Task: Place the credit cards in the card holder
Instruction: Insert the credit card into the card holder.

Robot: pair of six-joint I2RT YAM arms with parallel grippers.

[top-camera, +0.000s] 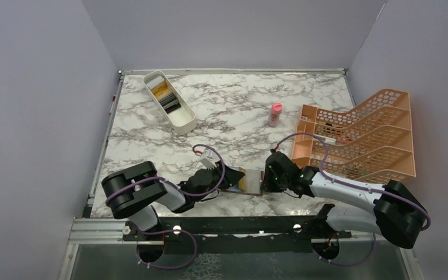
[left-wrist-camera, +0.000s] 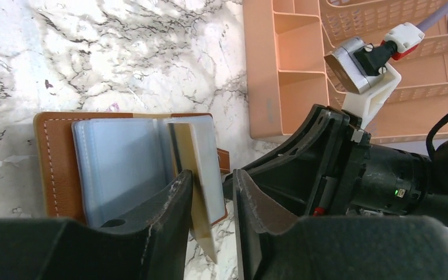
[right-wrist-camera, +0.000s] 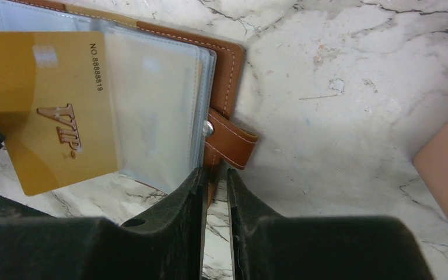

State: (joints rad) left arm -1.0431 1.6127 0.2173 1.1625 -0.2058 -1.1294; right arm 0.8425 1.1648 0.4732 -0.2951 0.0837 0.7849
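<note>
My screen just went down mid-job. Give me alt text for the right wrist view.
A gold VIP card sits partly slid into a clear sleeve of the open brown card holder, which lies on the marble table. At the bottom, the right pincer stands part open around the holder's edge just below its snap strap.

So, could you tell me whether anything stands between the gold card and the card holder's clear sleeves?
Nothing visible does. The gold card overlaps a clear sleeve of the open card holder; the left gripper straddles it, and the right gripper is part open at the holder's strap side, off the path.
</note>
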